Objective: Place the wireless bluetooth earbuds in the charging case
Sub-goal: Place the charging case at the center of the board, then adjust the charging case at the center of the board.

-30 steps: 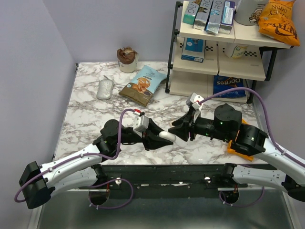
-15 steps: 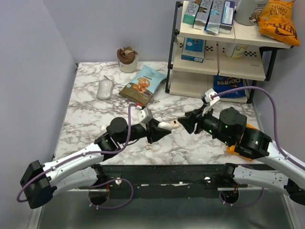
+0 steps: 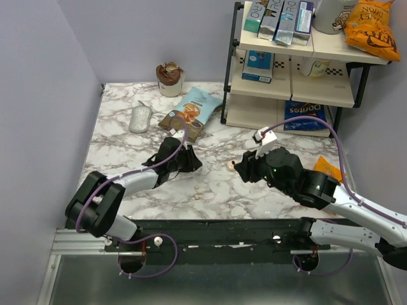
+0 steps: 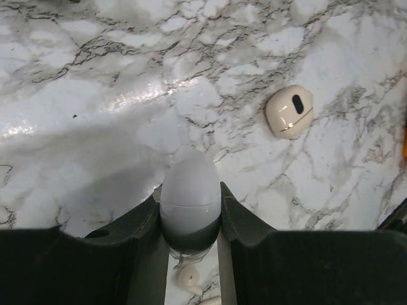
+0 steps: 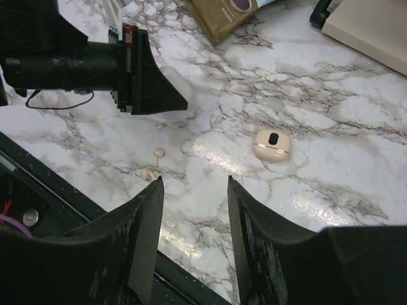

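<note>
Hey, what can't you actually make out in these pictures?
Left wrist: earbuds mostly hidden behind the white oval case and left tool.
Top external: that case hidden under the left tool; earbuds too small.
Right wrist: earbuds too small to tell left from right.

Earbuds [image 5: 158,153]: 2. Charging case [image 4: 190,181]: 1. Cream rounded pod with dark slot [image 5: 272,143]: 1. Grey oval object [image 3: 140,119]: 1. Brown-topped cup [image 3: 170,79]: 1. Snack bags: 4, namely blue pouch [image 3: 191,113], two orange bags [image 3: 372,28], Doritos bag [image 3: 304,115]. Boxes: 5, counting four upright boxes [image 3: 280,22] on the top shelf and one blue box [image 3: 257,67] on the shelf below. White tubs [image 3: 334,16]: 2. Table [image 3: 121,152]: 1. Shelf rack [image 3: 230,70]: 1. End effectors: 2, left end effector [image 4: 189,206] and right end effector [image 5: 194,184].
</note>
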